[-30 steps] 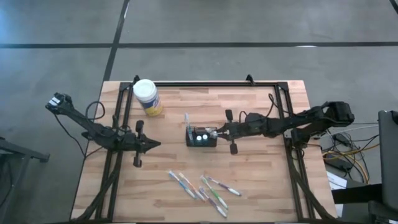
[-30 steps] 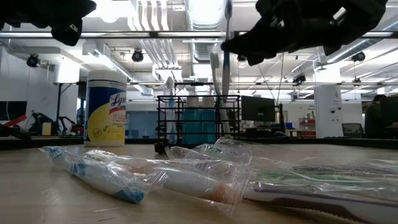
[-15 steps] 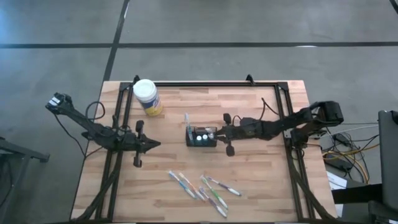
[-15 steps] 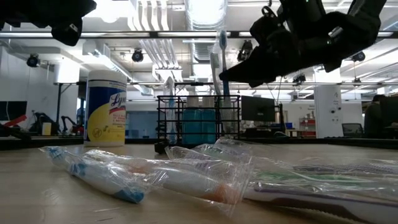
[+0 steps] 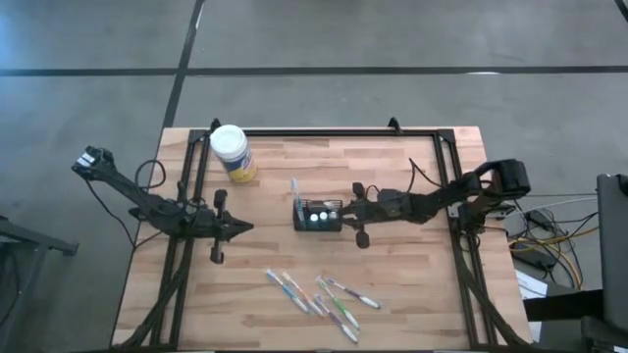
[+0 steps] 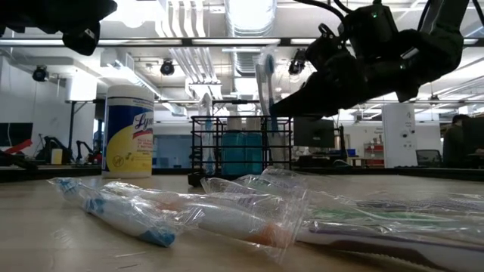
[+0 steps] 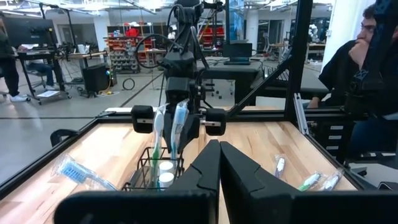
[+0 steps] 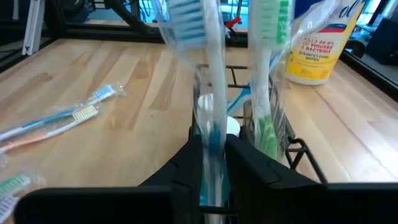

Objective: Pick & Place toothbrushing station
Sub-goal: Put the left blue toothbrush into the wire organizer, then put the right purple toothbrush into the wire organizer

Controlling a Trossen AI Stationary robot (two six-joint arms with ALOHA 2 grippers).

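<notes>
Starting at the picture's left, the left gripper (image 5: 243,226) waits, fingers closed on nothing. One yellow can (image 5: 232,153) stands upper left. One black holder (image 5: 318,215) sits mid-table with two wrapped toothbrushes (image 8: 208,74) standing inside. The right gripper (image 5: 347,209) hugs the blue toothbrush, fingers slightly apart. Wrapped toothbrushes (image 5: 314,294) lie below; bare wood (image 5: 412,284) lies right.

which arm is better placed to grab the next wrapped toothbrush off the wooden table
Right, probably: the right gripper is at the black mesh holder box, nearer the wrapped toothbrushes. The left gripper waits shut farther off.
</notes>
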